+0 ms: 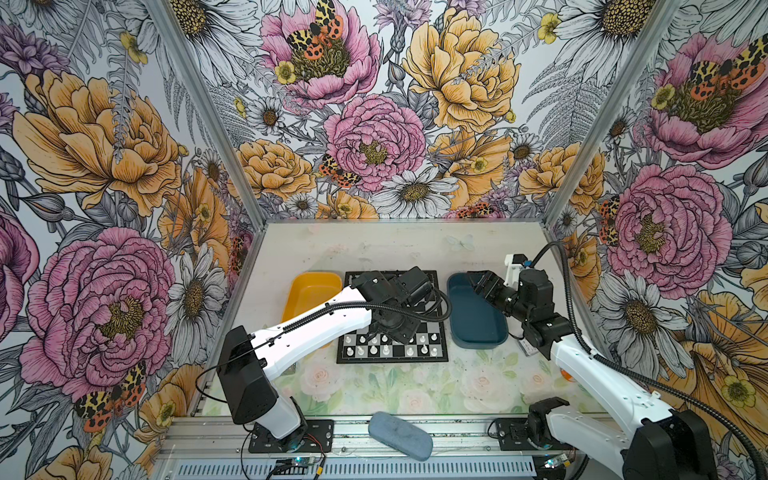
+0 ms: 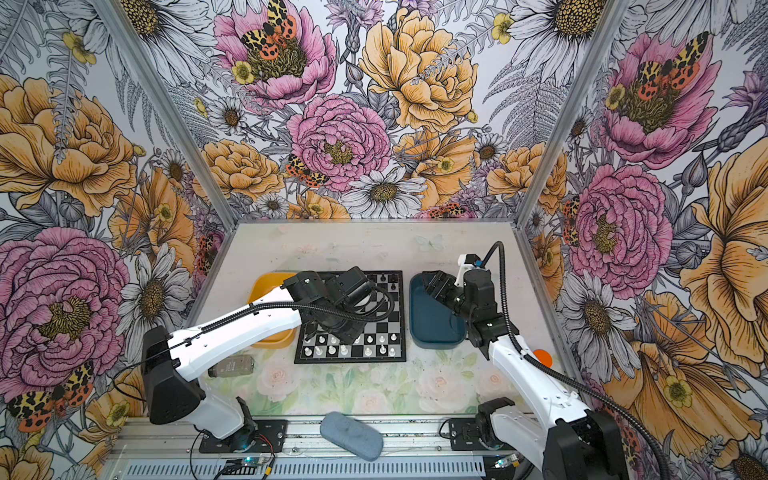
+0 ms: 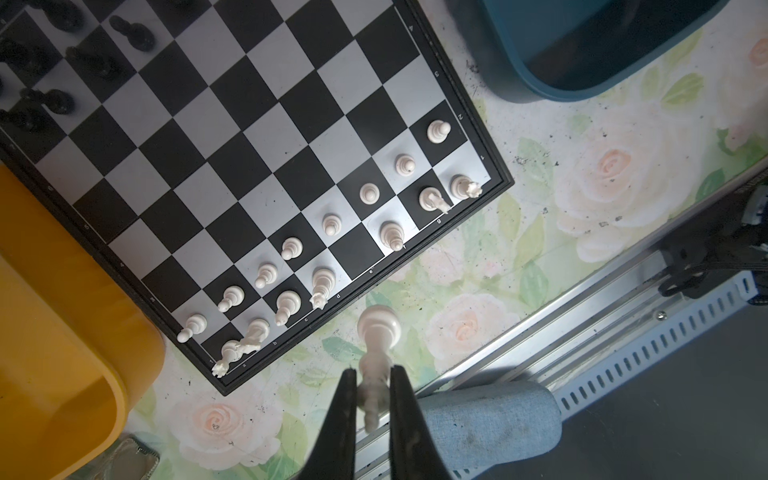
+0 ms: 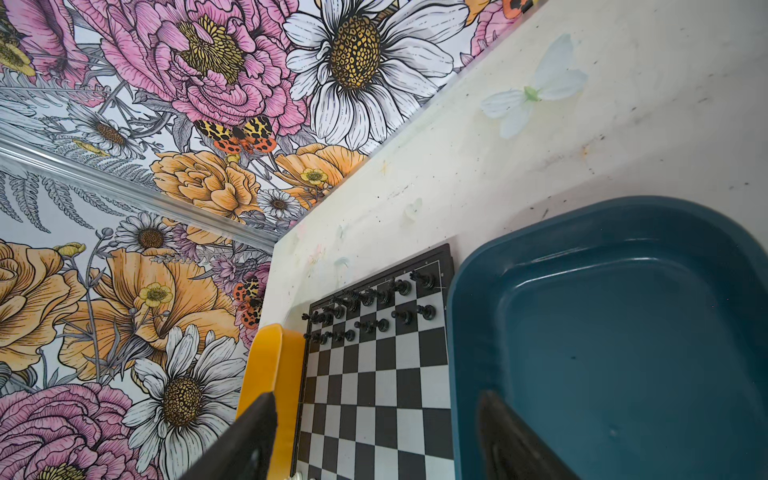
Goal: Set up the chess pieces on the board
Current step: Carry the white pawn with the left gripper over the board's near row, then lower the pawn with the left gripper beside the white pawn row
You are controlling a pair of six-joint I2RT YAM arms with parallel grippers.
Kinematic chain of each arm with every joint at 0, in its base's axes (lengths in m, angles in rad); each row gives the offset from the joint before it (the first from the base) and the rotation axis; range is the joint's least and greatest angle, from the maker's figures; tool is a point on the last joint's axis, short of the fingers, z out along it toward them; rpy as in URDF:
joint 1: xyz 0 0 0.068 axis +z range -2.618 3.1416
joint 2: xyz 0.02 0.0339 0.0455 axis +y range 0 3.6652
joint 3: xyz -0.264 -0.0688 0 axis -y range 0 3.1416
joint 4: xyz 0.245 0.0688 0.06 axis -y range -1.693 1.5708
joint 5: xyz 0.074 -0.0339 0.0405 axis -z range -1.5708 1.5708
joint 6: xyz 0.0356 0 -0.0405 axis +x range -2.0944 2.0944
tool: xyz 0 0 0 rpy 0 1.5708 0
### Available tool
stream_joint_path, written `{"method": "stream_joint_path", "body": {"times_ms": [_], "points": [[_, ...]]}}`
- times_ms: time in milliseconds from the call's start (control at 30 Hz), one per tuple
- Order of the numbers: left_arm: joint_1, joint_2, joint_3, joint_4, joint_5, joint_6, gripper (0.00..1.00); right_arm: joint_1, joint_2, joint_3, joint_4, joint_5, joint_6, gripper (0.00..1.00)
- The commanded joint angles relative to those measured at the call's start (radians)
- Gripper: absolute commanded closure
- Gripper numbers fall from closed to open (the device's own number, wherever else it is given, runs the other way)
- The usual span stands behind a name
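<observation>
**Both top views:** my left gripper (image 1: 390,330) hangs over the white end of the board (image 1: 390,360), and the right gripper (image 1: 478,284) hovers above the blue tray (image 1: 473,316). **Left wrist view:** the jaws are pinched shut on the white king (image 3: 378,332), with the other white chess pieces (image 3: 291,248) ranked; next, I judge, it goes upright on the vacant square (image 3: 355,252) beside the queen (image 3: 322,282). **Right wrist view:** the jaws stand wide apart, holding nothing.

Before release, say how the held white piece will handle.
The white piece looks like hard plastic: probably stiff, light. Tall on a small base, it may tip if released tilted. Pinched near its top by the left gripper, it could swivel.
</observation>
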Motion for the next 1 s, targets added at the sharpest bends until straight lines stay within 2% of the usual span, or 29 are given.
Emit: {"method": "stream_joint_path", "body": {"times_ms": [0,967], "points": [[-0.006,0.020,-0.013,-0.005,0.003,-0.014,1.00,-0.006,0.007,-0.009,0.034,-0.012,-0.006,0.22],[-0.020,0.147,-0.048,-0.001,0.003,-0.008,1.00,-0.007,0.062,-0.019,0.068,-0.034,-0.003,0.23]]}}
